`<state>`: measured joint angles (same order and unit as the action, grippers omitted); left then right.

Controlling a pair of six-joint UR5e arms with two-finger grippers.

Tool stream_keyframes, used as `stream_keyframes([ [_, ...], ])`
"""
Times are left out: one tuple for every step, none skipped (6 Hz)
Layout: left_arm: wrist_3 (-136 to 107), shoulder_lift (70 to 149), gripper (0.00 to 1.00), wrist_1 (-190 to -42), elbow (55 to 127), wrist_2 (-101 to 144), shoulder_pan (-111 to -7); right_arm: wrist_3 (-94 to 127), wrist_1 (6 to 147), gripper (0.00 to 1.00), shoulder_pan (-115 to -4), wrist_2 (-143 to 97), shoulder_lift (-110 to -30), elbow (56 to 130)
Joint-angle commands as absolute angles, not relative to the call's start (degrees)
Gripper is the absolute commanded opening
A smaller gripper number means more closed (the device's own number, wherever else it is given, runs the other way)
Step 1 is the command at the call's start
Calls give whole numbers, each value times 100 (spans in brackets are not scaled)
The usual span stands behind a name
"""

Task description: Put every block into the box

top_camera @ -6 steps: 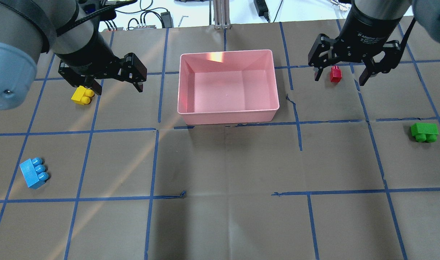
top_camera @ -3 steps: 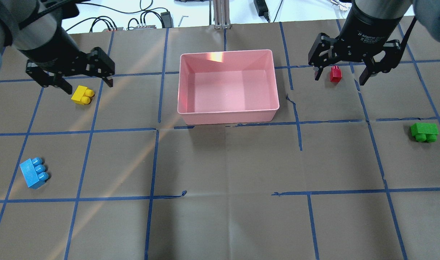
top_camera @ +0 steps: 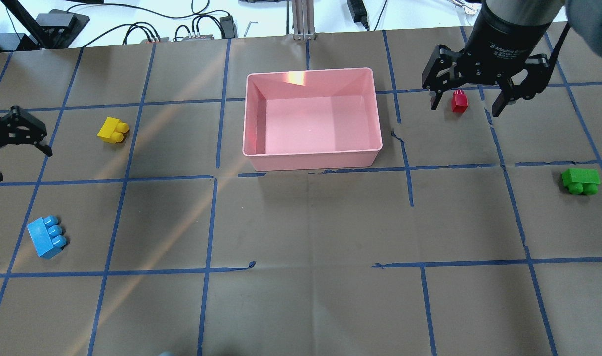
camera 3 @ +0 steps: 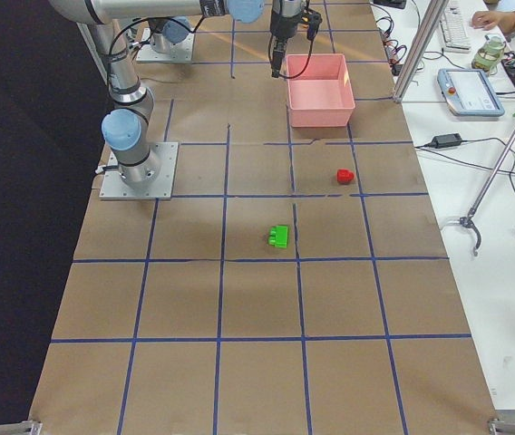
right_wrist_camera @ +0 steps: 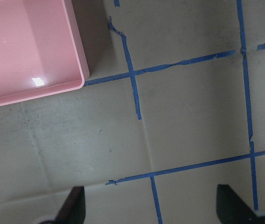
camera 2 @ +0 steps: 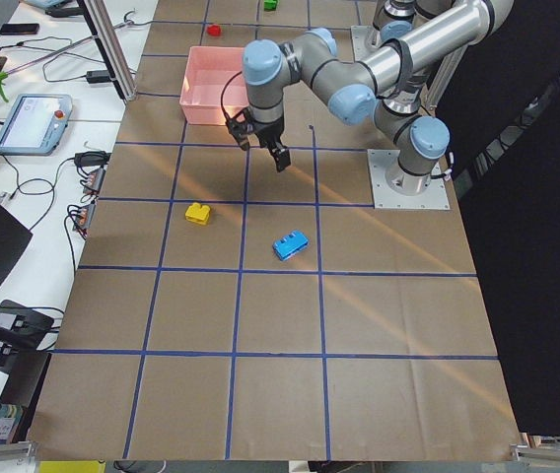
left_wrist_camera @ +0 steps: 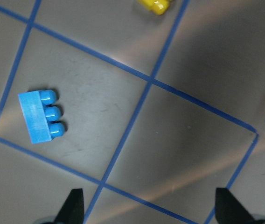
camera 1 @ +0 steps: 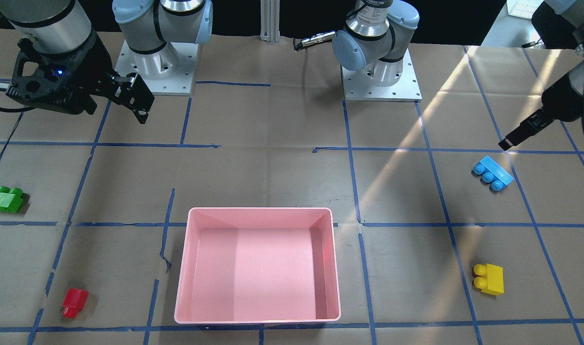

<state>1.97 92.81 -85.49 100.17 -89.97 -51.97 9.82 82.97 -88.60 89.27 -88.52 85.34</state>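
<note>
The pink box (top_camera: 312, 160) stands at the table's far middle with nothing in it. The yellow block (top_camera: 112, 130) lies to its left and the blue block (top_camera: 46, 237) lies nearer, at the left. The red block (top_camera: 459, 101) lies to the box's right and the green block (top_camera: 580, 181) at the far right. My left gripper (top_camera: 18, 160) is open and empty at the view's left edge. Its wrist view shows the blue block (left_wrist_camera: 40, 116) below it. My right gripper (top_camera: 465, 108) is open and empty, held high; the red block shows between its fingers from overhead.
Blue tape lines grid the brown paper table. The two arm bases (camera 1: 380, 72) stand at the robot's side. Cables and devices (top_camera: 197, 29) lie beyond the far edge. The right wrist view shows the box corner (right_wrist_camera: 30, 46) and bare paper.
My left gripper has swung from above the yellow block to the left and nearer, toward the blue block, still open. The right gripper and all blocks have stayed in place.
</note>
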Motion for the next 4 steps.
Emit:
stream_keyframes([
  [229, 10060, 99, -7985, 10160, -9305, -4484, 949, 8297, 100, -8851, 8947, -8842, 8525],
  [176, 10177, 99, -7458, 10360, -9299, -4474, 679, 8332, 100, -8781, 9008, -8824, 8551],
  [237, 10204, 99, -6479, 10963, -9299, -4465, -359, 8663, 100, -8606, 9061, -8816, 8578],
  [681, 10256, 99, -5390, 11473, -9308, -4447, -595, 8727, 100, -8126, 9088, -8815, 8604],
])
